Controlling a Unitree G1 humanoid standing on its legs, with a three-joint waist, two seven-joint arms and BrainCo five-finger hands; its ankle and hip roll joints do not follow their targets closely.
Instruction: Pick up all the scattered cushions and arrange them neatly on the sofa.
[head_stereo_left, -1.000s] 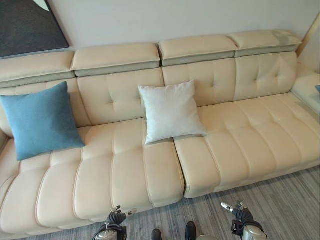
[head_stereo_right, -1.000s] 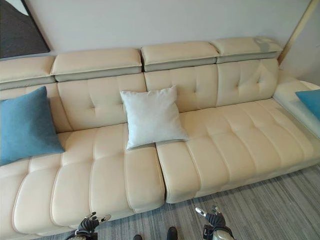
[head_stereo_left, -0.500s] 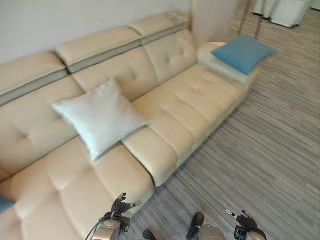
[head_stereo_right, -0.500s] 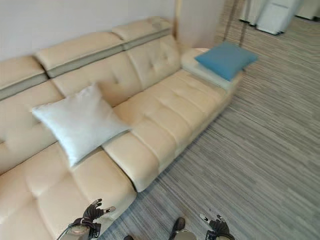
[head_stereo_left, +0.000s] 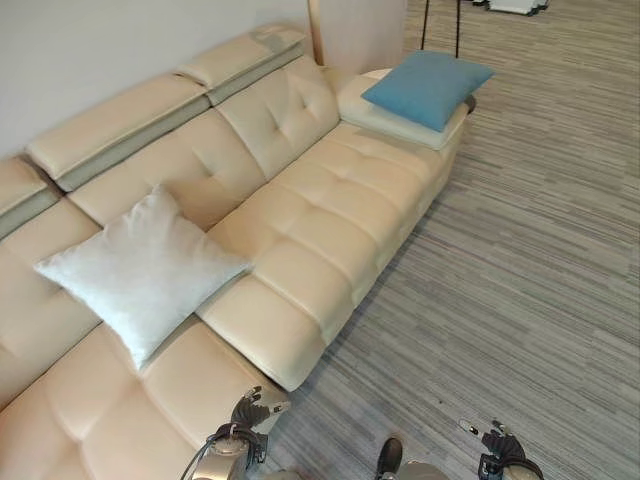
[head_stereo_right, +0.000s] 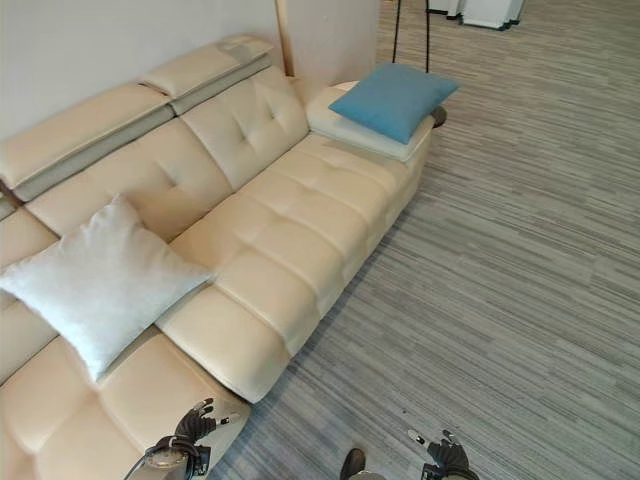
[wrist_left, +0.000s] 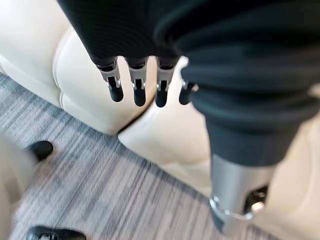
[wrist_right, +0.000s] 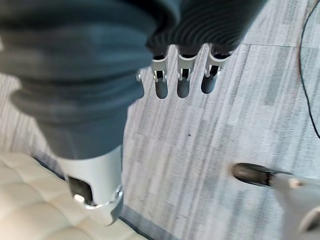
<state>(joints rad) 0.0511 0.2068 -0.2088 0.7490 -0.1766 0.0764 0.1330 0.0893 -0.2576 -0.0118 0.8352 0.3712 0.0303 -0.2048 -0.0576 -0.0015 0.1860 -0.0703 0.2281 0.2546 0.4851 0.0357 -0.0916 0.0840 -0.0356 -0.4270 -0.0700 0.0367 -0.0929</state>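
A blue cushion (head_stereo_left: 428, 88) lies flat on the low padded end piece (head_stereo_left: 385, 122) at the far right end of the cream sofa (head_stereo_left: 330, 215). A white cushion (head_stereo_left: 140, 272) leans against the backrest near the sofa's middle. My left hand (head_stereo_left: 250, 412) hangs low by the front edge of the seat, fingers straight and holding nothing; in the left wrist view its fingers (wrist_left: 137, 89) point at the seat cushions. My right hand (head_stereo_left: 497, 444) hangs over the striped carpet, fingers (wrist_right: 182, 81) straight and empty.
Grey striped carpet (head_stereo_left: 520, 280) stretches right of the sofa. A wood panel (head_stereo_left: 355, 30) stands behind the end piece. Thin dark stand legs (head_stereo_left: 440, 22) rise just behind the end piece, with some white furniture (head_stereo_right: 488, 10) farther back.
The camera has swung to the right: the first blue cushion has left the view and the blue cushion on the sofa's far end has come in. Both hands still hang low and open.
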